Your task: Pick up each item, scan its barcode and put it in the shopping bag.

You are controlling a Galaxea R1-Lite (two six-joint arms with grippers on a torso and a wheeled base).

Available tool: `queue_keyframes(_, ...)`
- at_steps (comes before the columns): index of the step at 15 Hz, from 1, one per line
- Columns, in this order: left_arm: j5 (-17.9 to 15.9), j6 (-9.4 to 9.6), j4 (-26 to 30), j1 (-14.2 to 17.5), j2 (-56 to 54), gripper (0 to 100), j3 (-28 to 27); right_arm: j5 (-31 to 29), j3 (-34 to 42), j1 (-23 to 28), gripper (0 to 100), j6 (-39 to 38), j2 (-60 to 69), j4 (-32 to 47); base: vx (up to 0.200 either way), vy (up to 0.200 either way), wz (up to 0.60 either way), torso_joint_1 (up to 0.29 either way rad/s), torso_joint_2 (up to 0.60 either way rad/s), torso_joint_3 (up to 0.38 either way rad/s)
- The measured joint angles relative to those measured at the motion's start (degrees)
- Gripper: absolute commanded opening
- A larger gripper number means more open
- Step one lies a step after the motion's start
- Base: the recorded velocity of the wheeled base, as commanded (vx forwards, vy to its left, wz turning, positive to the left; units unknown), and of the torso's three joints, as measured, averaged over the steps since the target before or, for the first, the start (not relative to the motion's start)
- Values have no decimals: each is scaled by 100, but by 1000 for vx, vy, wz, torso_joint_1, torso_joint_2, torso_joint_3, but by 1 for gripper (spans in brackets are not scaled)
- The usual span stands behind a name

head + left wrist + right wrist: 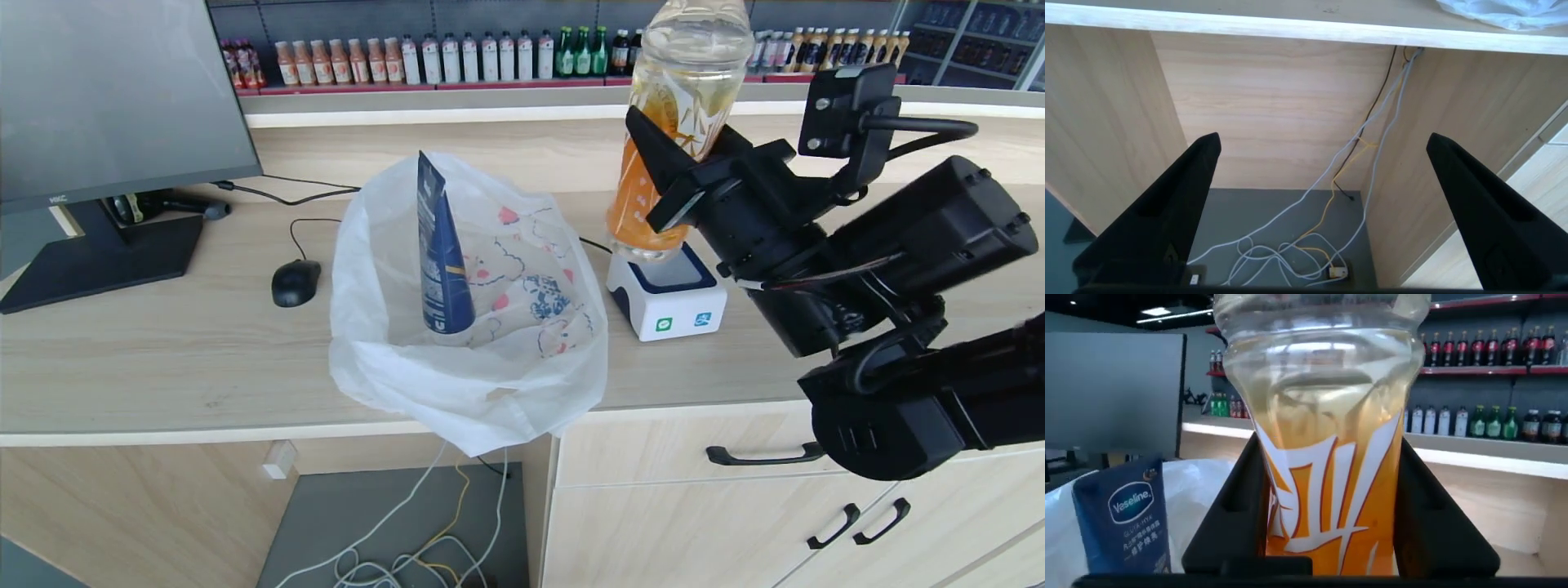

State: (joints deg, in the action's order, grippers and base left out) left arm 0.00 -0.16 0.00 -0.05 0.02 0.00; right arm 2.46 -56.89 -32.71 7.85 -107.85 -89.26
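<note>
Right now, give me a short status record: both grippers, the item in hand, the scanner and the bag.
right gripper: shut on the bottle
bottle: orange drink, upright, base at the scanner's top; contact unclear
scanner: white box on the counter, beside the bag
shopping bag: white, open, at the counter's front edge
blue tube: standing inside the bag
left gripper: open, holding nothing, at about counter level

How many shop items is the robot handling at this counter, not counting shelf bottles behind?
2. A blue tube stands inside the white shopping bag; an orange drink bottle is held in the right gripper above the scanner. The bag's folds may hide more.
</note>
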Motion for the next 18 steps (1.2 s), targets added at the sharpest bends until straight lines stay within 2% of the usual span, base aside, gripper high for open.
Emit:
queue_keyframes(4, 0, 0, 0, -6, 0, 100, 0, 300, 616, 27, 0, 213, -76, -49, 0, 0, 0, 0, 0, 0)
queue_keyframes(10, 0, 0, 0, -5, 0, 100, 0, 315, 254, 63, 0, 233, -332, -71, 0, 0, 0, 0, 0, 0)
queue_keyframes(16, 0, -2, 7, 0, 0, 100, 0, 315, 224, 265, 0, 235, -364, -68, 0, 0, 0, 0, 0, 0)
queue_keyframes(18, 0, -6, 2, 2, 0, 100, 0, 317, 218, 276, 0, 233, -364, -66, 0, 200, 0, 10, 0, 0)
